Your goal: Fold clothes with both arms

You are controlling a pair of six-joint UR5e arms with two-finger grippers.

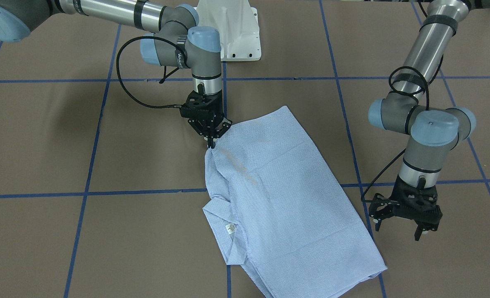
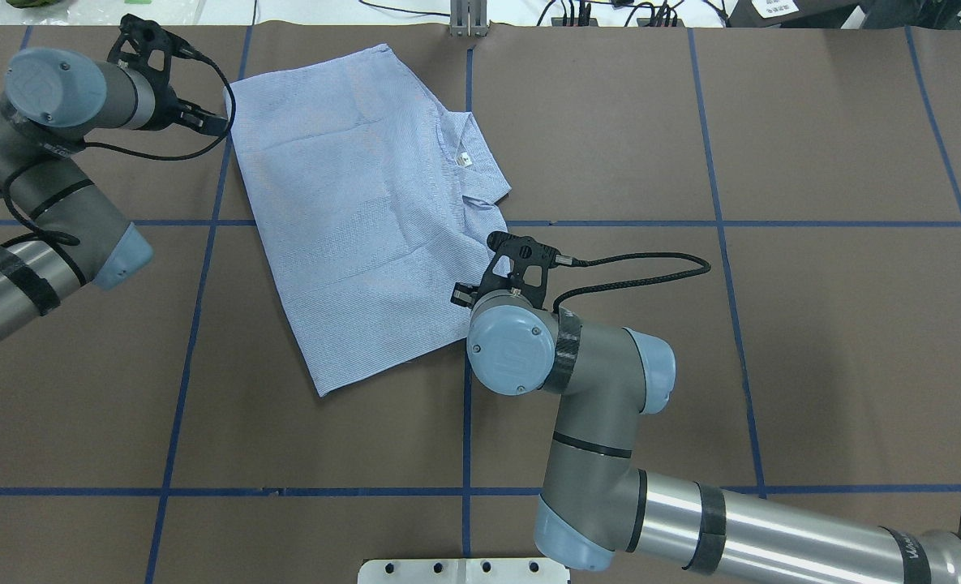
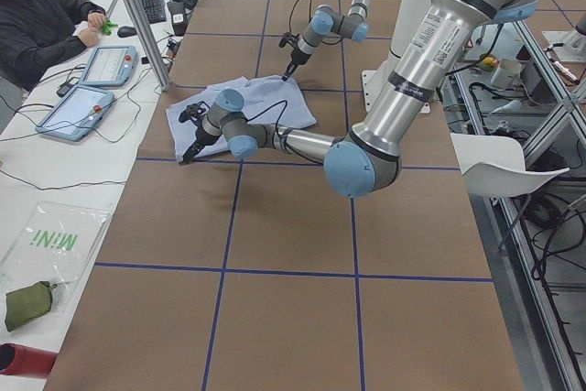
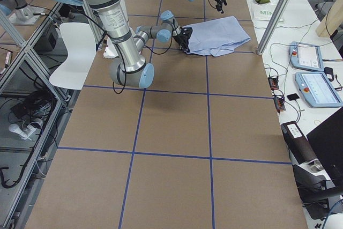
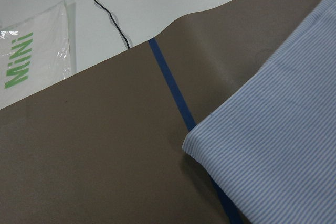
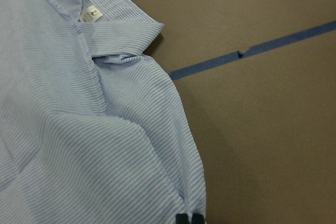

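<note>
**Gripping the shirt for a fold, one side taken**

The light blue, finely white-striped button-up shirt (image 1: 286, 194) lies flat as a rough rectangle near the middle of the desk (image 1: 104, 145). The desk is a brown paper-covered surface divided into squares by blue tape lines. The collar with the small white neck label (image 1: 230, 228) shows on the shirt's edge toward the robot's right.

The right arm's black claw (image 1: 211, 143) is pressed together on the corner of that edge nearest the robot, and the cloth gathers into small pleats under it. The left arm's black claw (image 1: 398, 229) is spread and hangs just beside the opposite edge, touching nothing.

In my judgement a fold is being prepared, with only one side gripped. The next move calls for the left claw to come down on its near corner and catch all layers. Then both arms should lift evenly, or the shirt may twist.

Beside the desk stands a white bench with two grey control tablets (image 3: 101, 66) and a clear bag printed in green (image 3: 55, 244). A seated person in dark clothes (image 3: 37, 16) is there, and a white chair (image 3: 499, 167) stands on the robot's side.
</note>
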